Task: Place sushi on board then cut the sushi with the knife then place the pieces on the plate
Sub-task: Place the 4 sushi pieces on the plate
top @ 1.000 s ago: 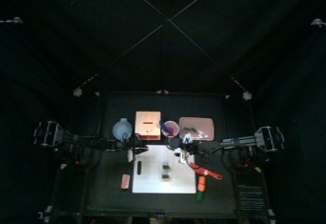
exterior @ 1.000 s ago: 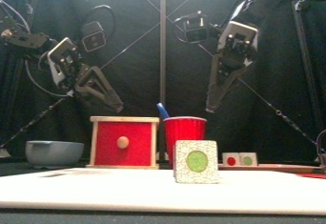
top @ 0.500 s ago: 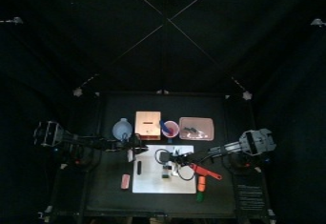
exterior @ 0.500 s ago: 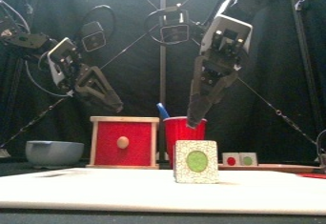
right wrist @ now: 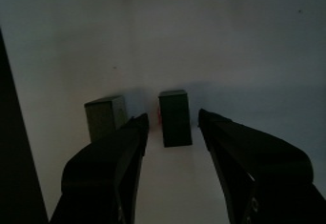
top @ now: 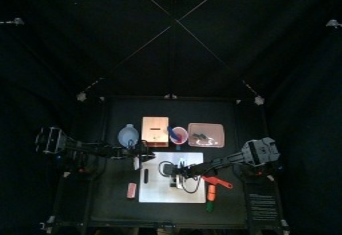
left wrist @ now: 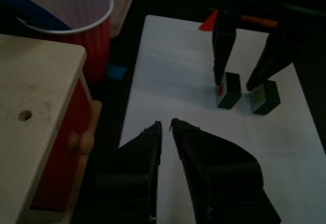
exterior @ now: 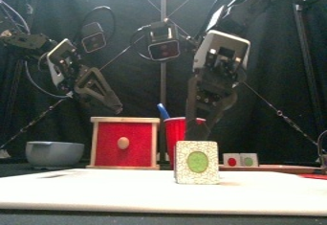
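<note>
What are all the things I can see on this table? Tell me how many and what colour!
cutting board: one, white, middle of table
sushi pieces: two, dark green, upright side by side on the board
wooden box: one, pale with red front, behind the board
cup: one, red, right of the box
knife: one, blue, standing in the cup
bowl: one, blue-grey, left of the box
tray: one, pink, right of the cup
small red toys: a few, at the board's edges, too small to name
left pincer: black, partly open, raised near the box
right pincer: black, open, around one sushi piece
</note>
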You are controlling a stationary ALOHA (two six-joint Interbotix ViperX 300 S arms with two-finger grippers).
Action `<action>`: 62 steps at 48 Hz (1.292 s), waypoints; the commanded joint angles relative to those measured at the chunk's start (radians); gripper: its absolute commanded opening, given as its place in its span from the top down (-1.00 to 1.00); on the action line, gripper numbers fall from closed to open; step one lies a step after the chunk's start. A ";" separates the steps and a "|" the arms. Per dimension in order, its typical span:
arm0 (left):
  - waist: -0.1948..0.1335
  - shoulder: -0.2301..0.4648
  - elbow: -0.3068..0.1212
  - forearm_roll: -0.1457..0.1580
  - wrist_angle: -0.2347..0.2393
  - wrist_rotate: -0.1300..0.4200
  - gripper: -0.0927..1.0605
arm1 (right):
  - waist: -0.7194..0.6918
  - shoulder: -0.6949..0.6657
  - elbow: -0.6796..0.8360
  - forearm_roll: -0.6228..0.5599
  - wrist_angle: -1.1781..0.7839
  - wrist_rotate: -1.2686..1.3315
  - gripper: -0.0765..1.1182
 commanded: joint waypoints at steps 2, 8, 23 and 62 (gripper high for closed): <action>0.003 -0.005 -0.008 0.000 -0.003 -0.002 -0.20 | -0.003 -0.005 -0.025 0.002 -0.005 0.000 -0.49; 0.003 -0.003 -0.006 0.000 -0.005 -0.002 -0.20 | -0.005 0.009 -0.023 0.002 -0.008 0.002 -0.46; 0.003 -0.003 -0.006 0.000 -0.003 -0.002 -0.20 | -0.048 -0.061 0.011 0.011 -0.009 0.003 -0.14; 0.008 -0.003 -0.006 0.000 -0.003 0.000 -0.20 | -0.660 -0.506 0.400 -0.002 0.140 0.000 -0.15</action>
